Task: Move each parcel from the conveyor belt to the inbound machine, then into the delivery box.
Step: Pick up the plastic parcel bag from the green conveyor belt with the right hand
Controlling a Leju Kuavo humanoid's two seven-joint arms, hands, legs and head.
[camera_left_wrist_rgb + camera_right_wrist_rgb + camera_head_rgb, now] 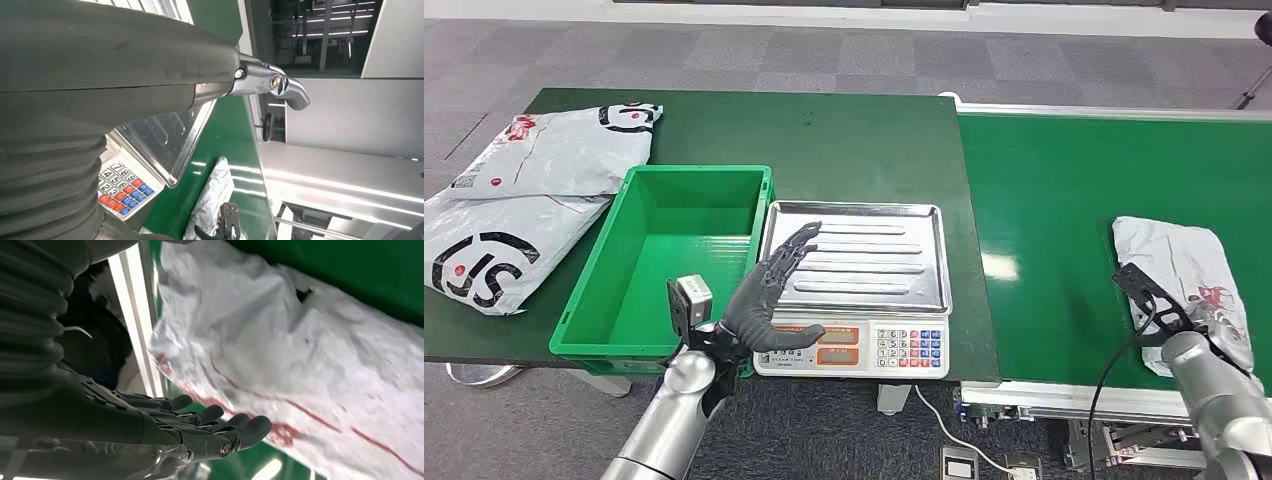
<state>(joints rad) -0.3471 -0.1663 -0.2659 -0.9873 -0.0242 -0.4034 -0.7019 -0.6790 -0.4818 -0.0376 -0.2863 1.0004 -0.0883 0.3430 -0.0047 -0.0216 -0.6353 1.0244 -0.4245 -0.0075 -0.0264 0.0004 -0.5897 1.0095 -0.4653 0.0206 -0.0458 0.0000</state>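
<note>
Parcel (1181, 280), a crumpled silver-grey poly mailer with red print, lies on the green conveyor belt (1064, 250) near its front edge, on the robot's right side. Its long axis runs roughly away from the robot, slightly slanted. The right hand (1159, 305) is at the parcel's near end, reaching in from the belt's front edge; in the right wrist view its dark fingers (220, 420) lie extended and close together just beside the wrinkled bag, apparently not yet closed on it, and whether they touch it cannot be told. This hand is by far the nearer one, so the pick looks to be its job.

The left hand (774, 295) hovers above the front of the weighing scale (854, 290), fingers spread and holding nothing. The scale, presumably the inbound machine, sits well to the left of the parcel, just past the belt's edge, and its steel pan carries nothing, so the carry would go leftward across the belt.

Left of the scale, touching or nearly so, stands a green plastic bin (584, 320), likely the delivery box, with nothing visible inside. Beyond it on the dark table (854, 140) lie two large white parcels (524, 200) with black logos, outside the bin
</note>
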